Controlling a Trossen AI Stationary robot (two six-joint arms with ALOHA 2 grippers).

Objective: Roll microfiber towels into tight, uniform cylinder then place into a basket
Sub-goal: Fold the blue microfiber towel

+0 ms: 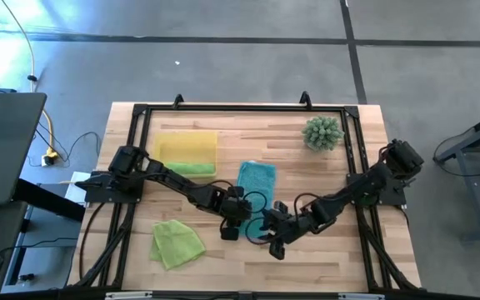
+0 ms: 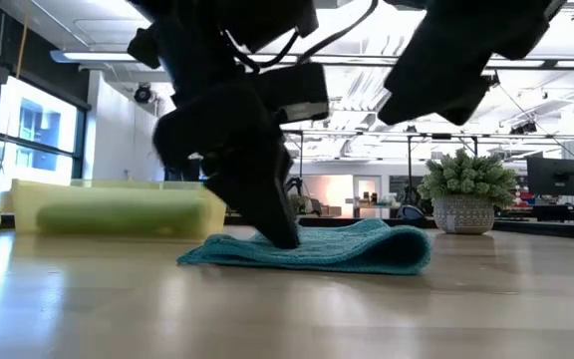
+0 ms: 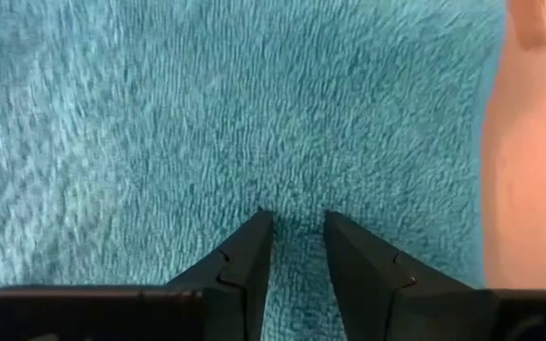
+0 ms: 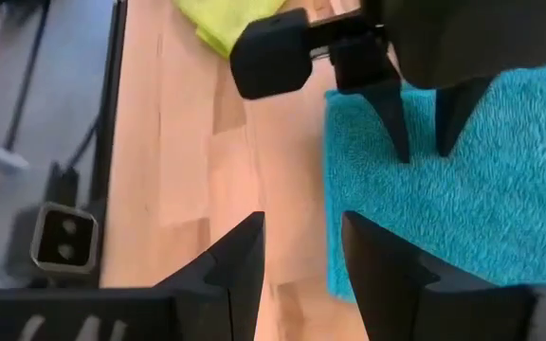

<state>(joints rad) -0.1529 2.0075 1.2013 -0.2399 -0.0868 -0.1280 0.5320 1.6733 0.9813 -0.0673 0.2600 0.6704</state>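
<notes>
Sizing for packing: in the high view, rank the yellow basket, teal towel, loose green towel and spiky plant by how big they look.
1. Yellow basket, largest.
2. Teal towel and loose green towel: look alike, and the teal one is partly hidden by the arms.
3. Spiky plant, smallest.

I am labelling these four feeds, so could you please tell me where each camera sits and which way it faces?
High: overhead, straight down; both arms, teal towel, basket.
Low: table height, level across; arms descend onto the towel.
Left wrist: on the left gripper, fingers on teal pile.
Right wrist: on the right gripper, facing table and left gripper.
All four share the teal towel.
</notes>
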